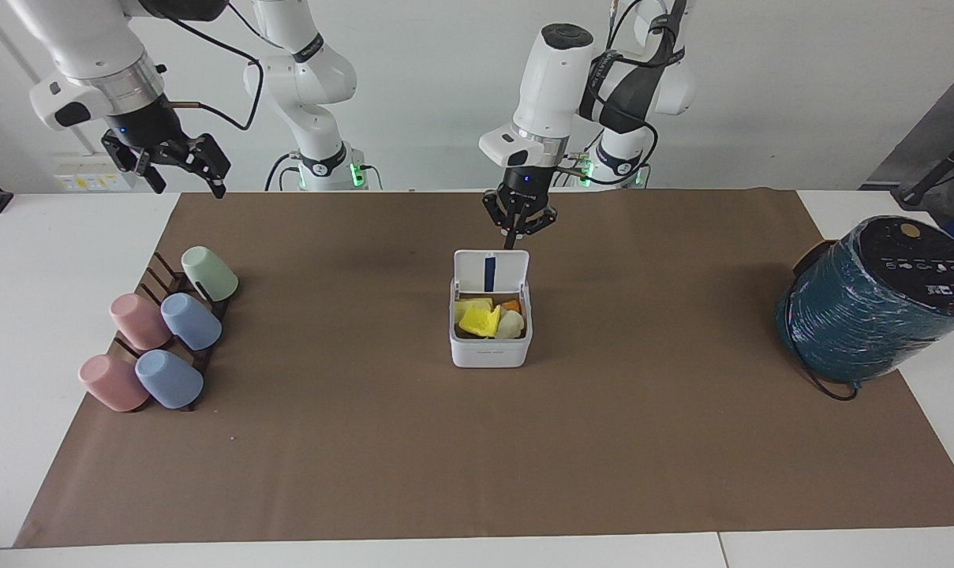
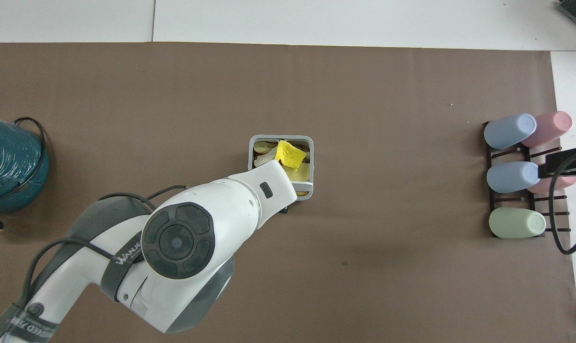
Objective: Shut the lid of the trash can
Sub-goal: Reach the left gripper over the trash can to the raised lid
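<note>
The white trash can (image 1: 490, 349) stands in the middle of the brown mat, full of yellow, white and orange scraps. Its lid (image 1: 491, 272) stands upright on the side nearer the robots, blue strip facing the camera. My left gripper (image 1: 514, 239) hangs with its fingers together and tips pointing down, just over the lid's top edge toward the left arm's end; I cannot tell if it touches. In the overhead view the left arm covers the can's near left corner and part of the lid. My right gripper (image 1: 183, 178) waits open in the air over the cup rack.
Several pastel cups (image 1: 165, 327) lie on a dark rack toward the right arm's end (image 2: 521, 176). A large dark teal wrapped cylinder (image 1: 875, 300) with a black cable stands toward the left arm's end (image 2: 9, 164). The brown mat (image 1: 477, 457) covers the table.
</note>
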Robot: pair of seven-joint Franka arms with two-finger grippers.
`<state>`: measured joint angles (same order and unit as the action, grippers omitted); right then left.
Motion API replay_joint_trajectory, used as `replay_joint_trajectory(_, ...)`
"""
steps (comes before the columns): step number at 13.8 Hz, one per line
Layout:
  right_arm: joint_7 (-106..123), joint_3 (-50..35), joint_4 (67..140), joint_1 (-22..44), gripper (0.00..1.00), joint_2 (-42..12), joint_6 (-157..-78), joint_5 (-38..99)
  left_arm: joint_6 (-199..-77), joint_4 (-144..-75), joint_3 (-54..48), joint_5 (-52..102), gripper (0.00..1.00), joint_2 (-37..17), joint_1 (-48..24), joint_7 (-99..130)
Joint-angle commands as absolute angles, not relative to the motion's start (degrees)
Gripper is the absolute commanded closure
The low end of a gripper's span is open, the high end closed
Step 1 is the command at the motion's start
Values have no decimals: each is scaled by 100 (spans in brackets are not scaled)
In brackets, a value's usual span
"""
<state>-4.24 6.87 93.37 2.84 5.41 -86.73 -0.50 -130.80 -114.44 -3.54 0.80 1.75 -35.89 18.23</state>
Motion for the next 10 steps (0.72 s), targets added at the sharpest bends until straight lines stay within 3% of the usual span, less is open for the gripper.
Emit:
replay_joint_trajectory(1,-343,729,9422,325,0,624,-8736,-79,-13429,-11496,-264,88,96,36,-3691,1899)
replay_joint_trajectory(10,-343,721,9431,325,0,624,-8736,-79,-14932,-11224,-246,88,96,-860,-3463,1881)
